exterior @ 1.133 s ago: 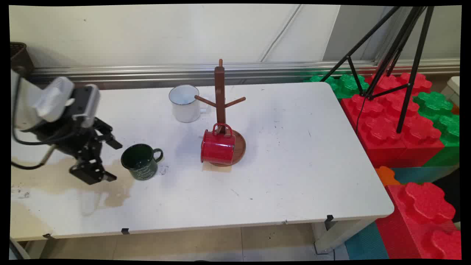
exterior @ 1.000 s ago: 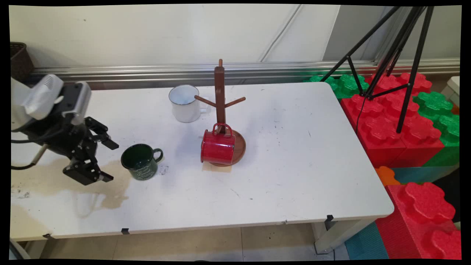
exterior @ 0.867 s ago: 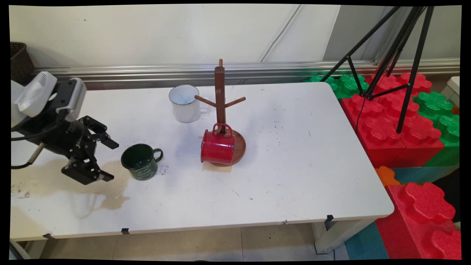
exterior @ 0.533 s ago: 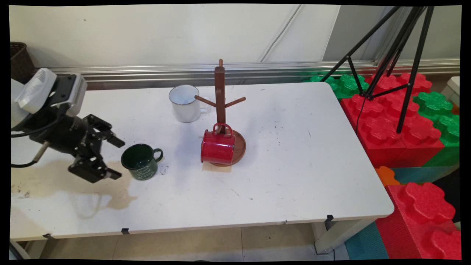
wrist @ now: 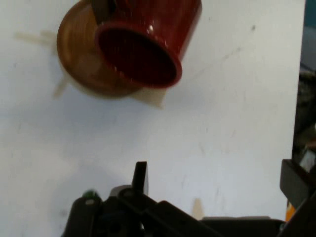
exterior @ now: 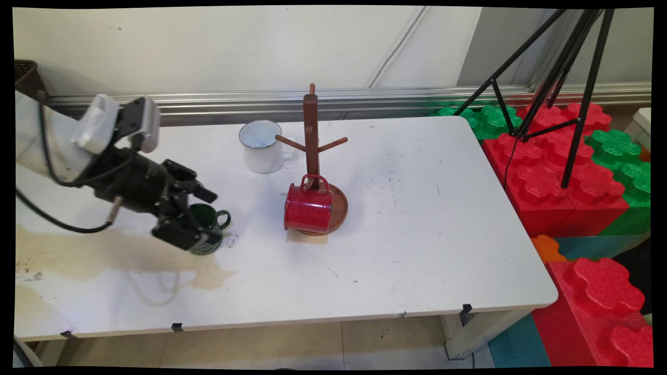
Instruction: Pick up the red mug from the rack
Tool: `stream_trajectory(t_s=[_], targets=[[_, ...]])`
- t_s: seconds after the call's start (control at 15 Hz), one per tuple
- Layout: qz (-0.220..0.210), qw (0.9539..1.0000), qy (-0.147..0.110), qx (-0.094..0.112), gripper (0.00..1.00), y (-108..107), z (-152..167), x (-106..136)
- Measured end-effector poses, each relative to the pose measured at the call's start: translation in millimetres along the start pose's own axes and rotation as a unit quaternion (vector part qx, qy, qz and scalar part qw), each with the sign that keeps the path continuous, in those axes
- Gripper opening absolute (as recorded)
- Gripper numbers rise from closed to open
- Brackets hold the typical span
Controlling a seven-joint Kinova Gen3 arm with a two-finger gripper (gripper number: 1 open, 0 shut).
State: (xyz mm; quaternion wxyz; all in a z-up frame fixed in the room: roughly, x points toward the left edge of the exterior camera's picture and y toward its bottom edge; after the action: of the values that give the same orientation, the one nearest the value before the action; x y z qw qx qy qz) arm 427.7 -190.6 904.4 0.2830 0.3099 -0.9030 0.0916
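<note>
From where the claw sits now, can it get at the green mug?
Probably yes. The claw is open, raised near the green mug, which stands upright on the table. Nothing lies between them; the red mug is well off to the side.

Wall: I see a plain white wall (exterior: 208, 47) with a metal rail (exterior: 208, 101) along its foot.
Worktop: white worktop (exterior: 417, 234), stained at my left.
Floor: beige tiles (exterior: 260, 344).
Right side: big red and green foam blocks (exterior: 573, 172), a black tripod (exterior: 568, 78).

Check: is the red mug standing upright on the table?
No. In the main view the red mug hangs by its handle from a low peg of the wooden mug tree.
</note>
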Motion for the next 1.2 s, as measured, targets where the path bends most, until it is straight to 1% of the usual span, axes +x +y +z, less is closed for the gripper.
stream_trajectory(t_s=[0.2,0.8,1.2], targets=[[-0.017,0.9997,0.018,-0.001,1.0,-1,21,5],[-0.037,0.998,0.051,-0.006,1.0,-9,66,12],[-0.051,0.996,0.073,-0.009,1.0,-12,100,15]])
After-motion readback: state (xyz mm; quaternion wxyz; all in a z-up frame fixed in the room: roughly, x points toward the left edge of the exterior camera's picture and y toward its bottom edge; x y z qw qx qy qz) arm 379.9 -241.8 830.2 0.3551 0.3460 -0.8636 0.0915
